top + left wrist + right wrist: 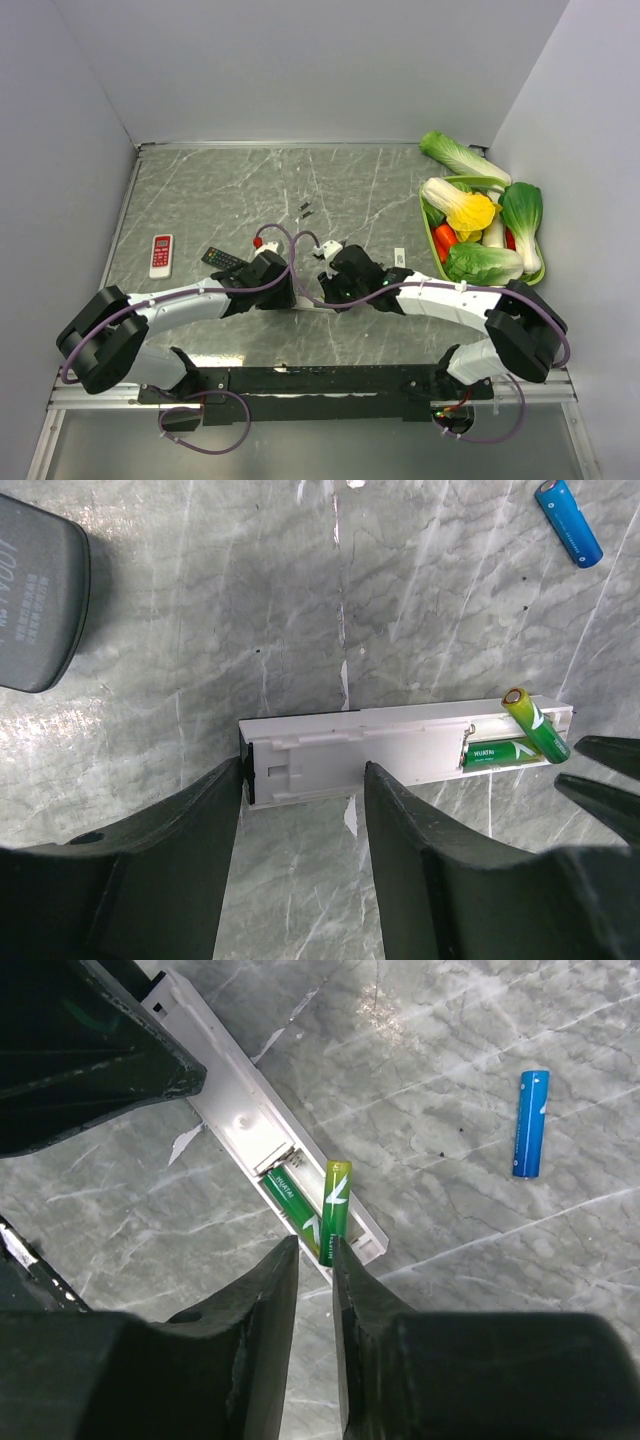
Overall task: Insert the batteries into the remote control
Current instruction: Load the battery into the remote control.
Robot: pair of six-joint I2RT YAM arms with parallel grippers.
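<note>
A white remote (400,742) lies back-up on the table with its battery bay open at one end; it also shows in the right wrist view (240,1110). One green battery (498,752) sits in the bay. A second green battery (335,1205) lies tilted across it. My left gripper (305,770) is open and its fingers straddle the remote's other end. My right gripper (315,1245) has its fingers a narrow gap apart, with nothing between them, and its tips are at the tilted battery's near end. A blue battery (531,1123) lies loose nearby. Small black cells (306,210) lie further back.
A red-and-white remote (161,255) and a black remote (224,259) lie to the left. A green basket (432,240) of toy vegetables stands at the right wall. A dark grey rounded object (35,590) lies near the white remote. The two arms meet mid-table.
</note>
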